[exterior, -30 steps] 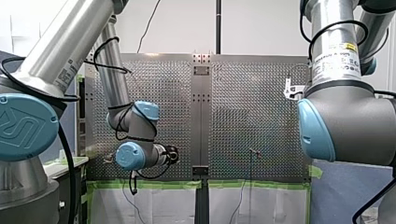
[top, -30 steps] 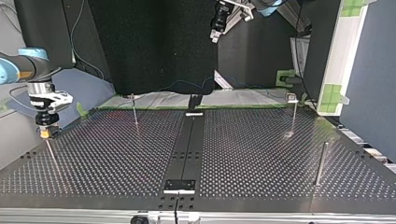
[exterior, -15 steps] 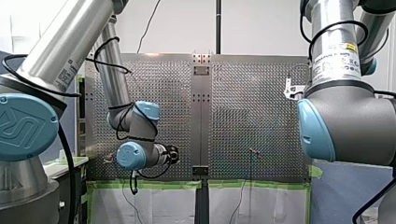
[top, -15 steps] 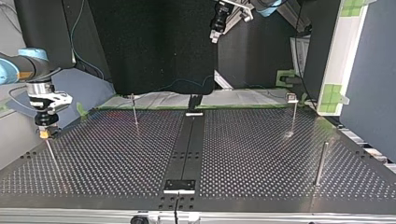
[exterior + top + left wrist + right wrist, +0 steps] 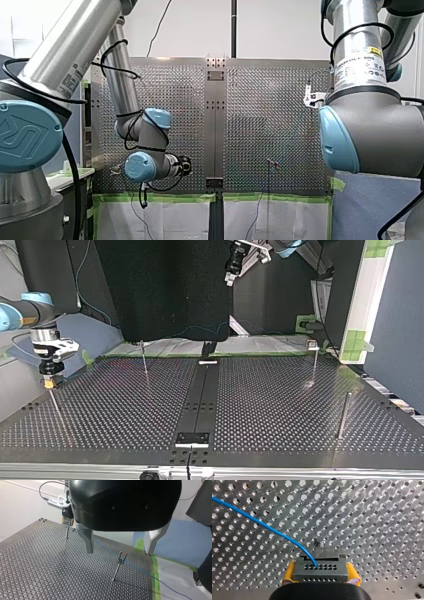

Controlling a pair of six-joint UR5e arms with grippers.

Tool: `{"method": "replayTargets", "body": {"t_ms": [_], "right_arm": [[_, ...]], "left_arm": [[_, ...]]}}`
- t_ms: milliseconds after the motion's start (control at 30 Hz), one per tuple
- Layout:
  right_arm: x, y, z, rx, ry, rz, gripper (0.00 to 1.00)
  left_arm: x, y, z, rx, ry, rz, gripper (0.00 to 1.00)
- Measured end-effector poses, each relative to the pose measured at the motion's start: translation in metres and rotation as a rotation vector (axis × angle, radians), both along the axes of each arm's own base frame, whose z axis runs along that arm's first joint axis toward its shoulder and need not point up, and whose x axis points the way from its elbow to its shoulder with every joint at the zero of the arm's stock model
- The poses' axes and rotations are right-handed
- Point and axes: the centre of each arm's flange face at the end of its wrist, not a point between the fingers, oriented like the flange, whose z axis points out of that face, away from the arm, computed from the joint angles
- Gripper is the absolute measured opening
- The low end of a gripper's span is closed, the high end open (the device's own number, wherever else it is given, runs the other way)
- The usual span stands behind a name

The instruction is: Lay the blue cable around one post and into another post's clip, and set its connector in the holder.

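Observation:
My right gripper (image 5: 321, 576) has its yellow pads shut on a grey connector (image 5: 320, 570), and the blue cable (image 5: 262, 525) leaves the connector's face. In the top view my right gripper (image 5: 50, 382) holds the connector right above a thin post (image 5: 55, 407) at the table's left edge. From there the blue cable (image 5: 107, 548) stretches to a clip-topped post (image 5: 122, 556) and on off the table; whether it sits in the clip I cannot tell. My left gripper (image 5: 120, 551) hangs open well away from that post, holding nothing.
Other posts stand on the perforated plate: one with a clip (image 5: 314, 362) at the top view's far right and a plain one (image 5: 344, 415) nearer the right edge. A dark centre rail (image 5: 200, 395) splits the table. Green tape (image 5: 156, 580) edges the plate.

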Motion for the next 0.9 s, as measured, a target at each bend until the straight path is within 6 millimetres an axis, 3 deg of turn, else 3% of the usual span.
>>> {"method": "replayTargets", "body": {"t_ms": [767,800,833,900], "right_arm": [[0.0003,-0.0023,0.002,-0.013,0.006,0.0,0.02],[0.0002,-0.0024,0.002,-0.014,0.006,-0.001,0.12],[0.0,-0.0025,0.002,-0.014,0.006,-0.002,0.12],[-0.0008,-0.0028,0.0024,-0.015,0.007,-0.007,0.29]], "left_arm": [[0.0001,0.0,0.0001,-0.001,-0.001,0.001,0.99],[0.0001,0.0,0.0001,-0.001,-0.001,0.001,0.99],[0.0001,0.0,0.0001,-0.001,-0.001,0.001,0.99],[0.0002,0.0,0.0001,-0.001,-0.001,0.001,0.99]]}}
